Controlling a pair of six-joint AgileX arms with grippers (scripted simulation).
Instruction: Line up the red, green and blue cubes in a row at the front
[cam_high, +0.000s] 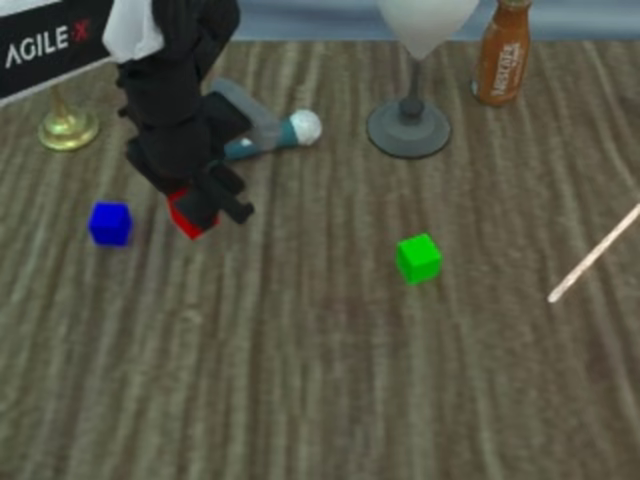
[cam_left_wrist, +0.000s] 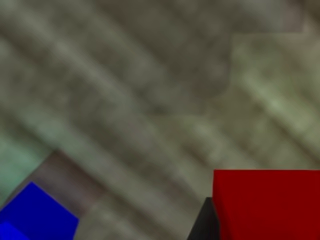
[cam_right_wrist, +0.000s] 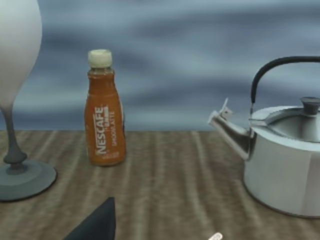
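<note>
the left gripper is down on the red cube at the table's back left, fingers seemingly clamping it, just right of the blue cube. small, rigid, likely light: flat opposite faces suit pinching.

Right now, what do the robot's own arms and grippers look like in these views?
The left arm is matte black and blocky, with a white segment near its upper end; the left gripper is black too, with stubby dark fingers. No cables show on the arm, but an AGILE-X logo does. Of the right arm, only a dark wedge-shaped tip of the right gripper appears in the right wrist view.
</note>
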